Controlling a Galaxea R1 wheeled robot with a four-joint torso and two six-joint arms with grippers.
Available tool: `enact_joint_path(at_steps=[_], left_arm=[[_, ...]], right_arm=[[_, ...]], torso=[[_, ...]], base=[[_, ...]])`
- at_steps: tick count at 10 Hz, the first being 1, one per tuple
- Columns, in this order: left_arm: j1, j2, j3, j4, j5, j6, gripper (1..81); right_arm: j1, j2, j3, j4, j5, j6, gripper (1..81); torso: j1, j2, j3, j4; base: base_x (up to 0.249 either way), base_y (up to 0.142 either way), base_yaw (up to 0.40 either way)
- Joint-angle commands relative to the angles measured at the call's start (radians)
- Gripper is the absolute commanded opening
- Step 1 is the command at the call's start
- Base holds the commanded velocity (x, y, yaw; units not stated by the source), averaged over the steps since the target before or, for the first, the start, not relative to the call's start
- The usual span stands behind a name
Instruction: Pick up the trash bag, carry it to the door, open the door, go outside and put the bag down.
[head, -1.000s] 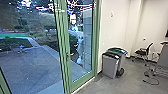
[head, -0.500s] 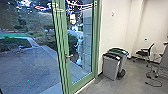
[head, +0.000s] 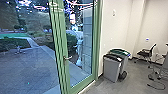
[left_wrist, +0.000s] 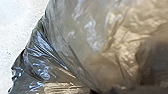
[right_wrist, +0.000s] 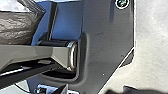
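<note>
before you, a glossy, crinkled, translucent plastic bag (left_wrist: 75, 45), smooth boxy grey plastic bin (head: 111, 68), shiny metal lever handle (head: 68, 58)

Office, probably: chair (head: 144, 53), 2 bins (head: 111, 68)

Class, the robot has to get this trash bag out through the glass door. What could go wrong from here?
The door looks shut, and its handle is slim, so a grasp might slip off it.
The bag looks like thin, creased film; it could tear if it catches on the handle.
The bins stand near the door, so a wide turn might knock them.
</note>
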Motion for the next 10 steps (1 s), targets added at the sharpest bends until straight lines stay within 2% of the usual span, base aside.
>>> enact_joint_path(at_steps=[1,10], left_arm=[[-0.055,0.001,0.002,-0.011,0.07,0.0,1.0],[-0.054,0.003,0.002,-0.008,0.07,0.002,1.0]], right_arm=[[0.044,-0.001,-0.002,-0.003,-0.052,-0.001,81.1],[0.04,0.003,-0.002,0.0,-0.052,-0.001,81.1]], torso=[[0.0,0.0,0.0,0.0],[0.0,0.0,0.0,0.0]], base=[[0.161,0.0,0.0],[0.161,0.0,0.0]])
